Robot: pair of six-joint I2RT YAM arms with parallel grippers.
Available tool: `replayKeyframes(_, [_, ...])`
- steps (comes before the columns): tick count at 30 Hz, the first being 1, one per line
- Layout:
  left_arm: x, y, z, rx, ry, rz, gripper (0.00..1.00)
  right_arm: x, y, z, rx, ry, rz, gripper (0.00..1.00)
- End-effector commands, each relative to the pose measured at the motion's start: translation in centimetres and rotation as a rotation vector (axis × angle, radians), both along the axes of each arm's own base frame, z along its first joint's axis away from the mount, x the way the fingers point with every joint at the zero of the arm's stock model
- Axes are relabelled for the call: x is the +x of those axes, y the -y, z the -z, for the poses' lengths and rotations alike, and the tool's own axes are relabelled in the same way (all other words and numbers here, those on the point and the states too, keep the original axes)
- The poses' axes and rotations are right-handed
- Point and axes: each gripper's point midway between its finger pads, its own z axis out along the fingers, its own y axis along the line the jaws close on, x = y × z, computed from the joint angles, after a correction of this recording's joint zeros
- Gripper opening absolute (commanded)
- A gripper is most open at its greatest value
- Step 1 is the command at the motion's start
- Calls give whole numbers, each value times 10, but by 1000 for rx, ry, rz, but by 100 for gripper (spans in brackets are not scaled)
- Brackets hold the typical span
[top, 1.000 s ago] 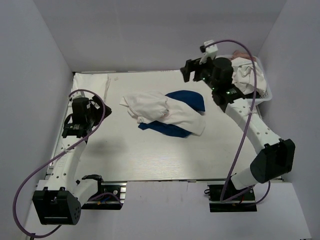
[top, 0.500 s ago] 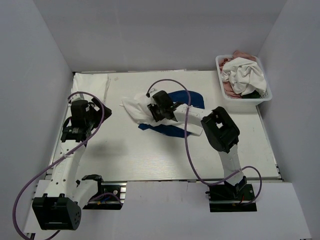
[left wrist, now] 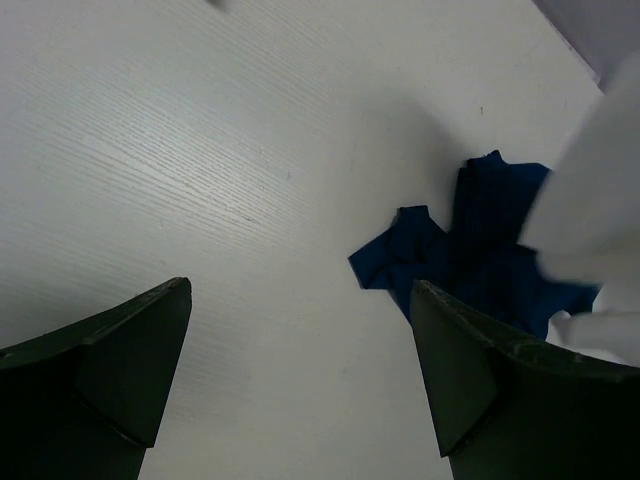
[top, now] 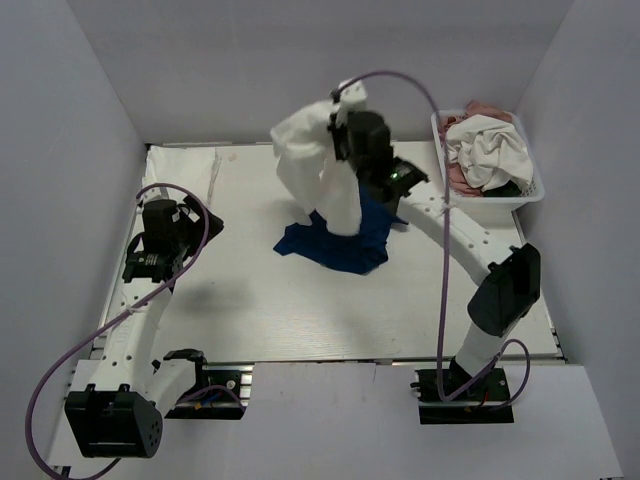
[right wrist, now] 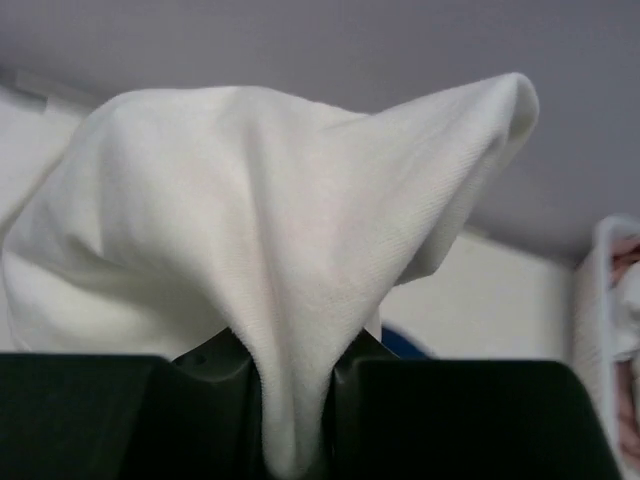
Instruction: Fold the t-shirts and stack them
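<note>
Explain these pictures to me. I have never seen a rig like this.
Two robot arms stand at the near edge of a white table. One picture looks down from above; the other two come from cameras on the wrists. The right gripper is shut on a white t-shirt and holds it up over a navy t-shirt, which lies crumpled on the table. The left gripper is open and empty. A basket at the far right holds more clothes.
</note>
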Motion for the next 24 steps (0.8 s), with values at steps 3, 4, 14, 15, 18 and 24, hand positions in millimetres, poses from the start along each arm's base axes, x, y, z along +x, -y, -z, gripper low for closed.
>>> replayKeyframes(3, [4, -1, -5, 8, 17, -1, 100, 46, 118, -164, 140, 319, 341, 0])
replayKeyframes(4, [4, -1, -5, 8, 17, -1, 100, 55, 140, -170, 134, 331, 390, 0])
replayKeyframes(14, [21, -2, 6, 29, -31, 2, 100, 107, 328, -173, 70, 382, 751, 0])
replayKeyframes(15, [24, -3, 7, 36, -39, 8, 100, 116, 344, -155, 58, 350, 767, 0])
replayKeyframes(18, [30, -3, 19, 45, -89, 14, 100, 144, 393, -59, 14, 162, 797, 0])
replayKeyframes(24, [49, 12, 27, 27, -113, 116, 100, 165, 434, 111, -38, -206, 794, 0])
